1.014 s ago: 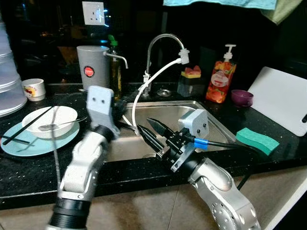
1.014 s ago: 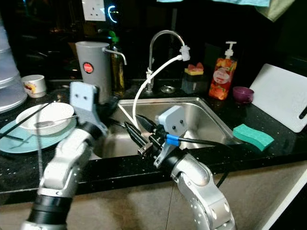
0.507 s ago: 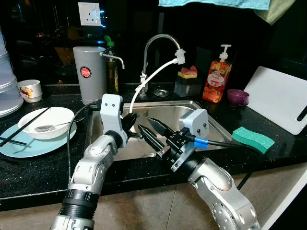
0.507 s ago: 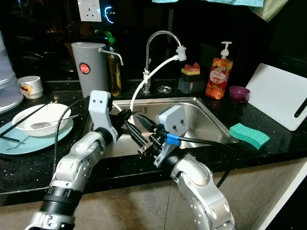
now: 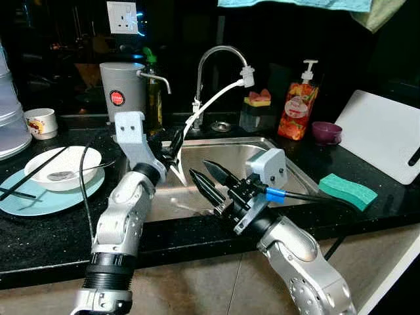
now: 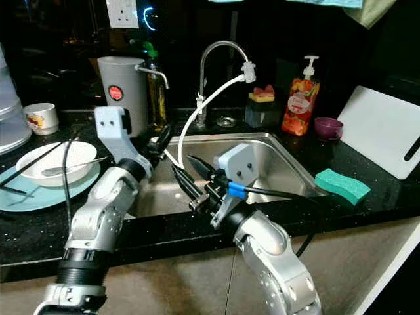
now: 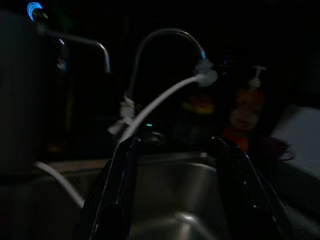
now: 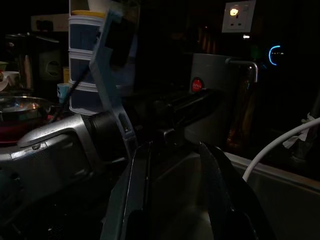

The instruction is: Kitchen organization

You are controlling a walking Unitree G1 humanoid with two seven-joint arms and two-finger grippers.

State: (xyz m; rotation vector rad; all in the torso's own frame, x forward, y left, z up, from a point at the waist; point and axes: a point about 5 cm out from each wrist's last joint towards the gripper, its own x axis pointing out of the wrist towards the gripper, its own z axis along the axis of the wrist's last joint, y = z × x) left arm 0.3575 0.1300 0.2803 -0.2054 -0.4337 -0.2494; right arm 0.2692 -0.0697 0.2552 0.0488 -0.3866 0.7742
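Observation:
My left gripper [image 5: 168, 148] hovers open and empty over the left rim of the steel sink [image 5: 279, 149], by the white hose [image 5: 209, 108] from the tap [image 5: 220, 51]. In the left wrist view its fingers [image 7: 118, 200] frame the tap and basin. My right gripper [image 5: 210, 180] is open and empty above the sink's front edge, pointing left. A white bowl [image 5: 65, 167] with a spoon sits on a teal plate [image 5: 39, 198] with black chopsticks [image 5: 26, 176] on the left counter.
A grey water dispenser [image 5: 122, 98] and a cup [image 5: 41, 123] stand behind the plate. A soap bottle [image 5: 293, 111], a purple bowl [image 5: 326, 133], a green sponge [image 5: 348, 191] and a white cutting board [image 5: 387, 134] lie right of the sink. Stacked containers [image 5: 10, 125] are far left.
My left arm swung in over the sink, then drew back and up towards the sink's left rim. The right arm has stayed put. The camera shifted slightly.

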